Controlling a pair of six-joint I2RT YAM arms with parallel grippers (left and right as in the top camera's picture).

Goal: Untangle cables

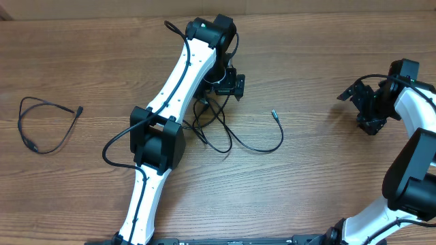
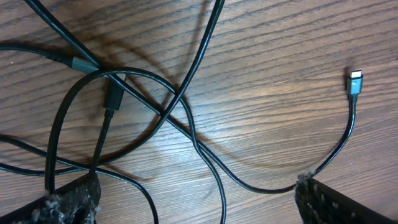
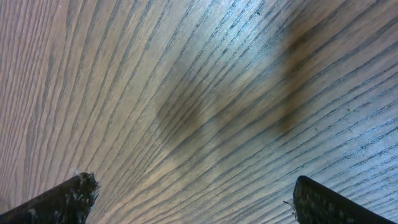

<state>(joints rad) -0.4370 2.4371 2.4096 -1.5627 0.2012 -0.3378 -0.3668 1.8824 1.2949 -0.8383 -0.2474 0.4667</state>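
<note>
A tangle of thin black cables [image 1: 219, 129] lies at the table's middle, its loops crossing one another. One strand runs out right to a silver-tipped plug [image 1: 274, 113]. My left gripper [image 1: 223, 92] hovers open over the tangle's far side. In the left wrist view the cables [image 2: 180, 99] cross between and ahead of my fingers, the plug [image 2: 355, 83] lies at the right, and the left gripper [image 2: 196, 208] holds nothing. Apart at the far left lies a separate looped cable [image 1: 44, 126]. My right gripper [image 1: 362, 109] stands open at the right over bare wood, and the right wrist view shows it [image 3: 196, 202] empty.
The wooden table [image 1: 320, 170] carries nothing else. The left arm [image 1: 160, 136] stretches from the near edge to the middle, its own thicker wire looping out beside it. The right arm [image 1: 409, 170] bends along the right edge.
</note>
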